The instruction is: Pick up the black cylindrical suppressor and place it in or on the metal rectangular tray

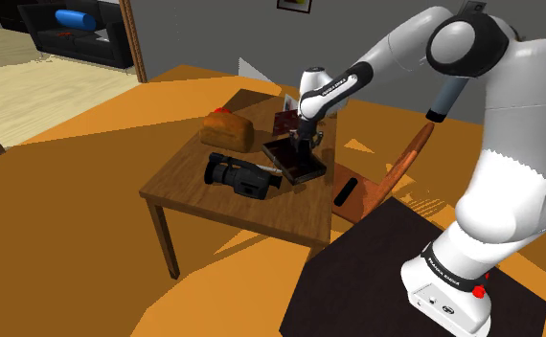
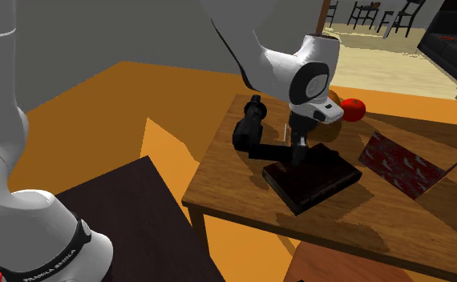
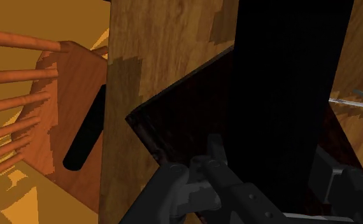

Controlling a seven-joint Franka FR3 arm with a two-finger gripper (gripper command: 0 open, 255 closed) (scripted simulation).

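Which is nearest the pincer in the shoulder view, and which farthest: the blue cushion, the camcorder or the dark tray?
1. Dark tray: on the table, right under the pincer.
2. Camcorder: on the same table, to the shoulder view's left of the tray.
3. Blue cushion: on the sofa, far off at the upper left.

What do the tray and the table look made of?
Tray: near-black with a reddish tinge and a smooth surface. It is possibly dark metal, but the look leaves it open.
Table: wood, matte brown with visible grain.
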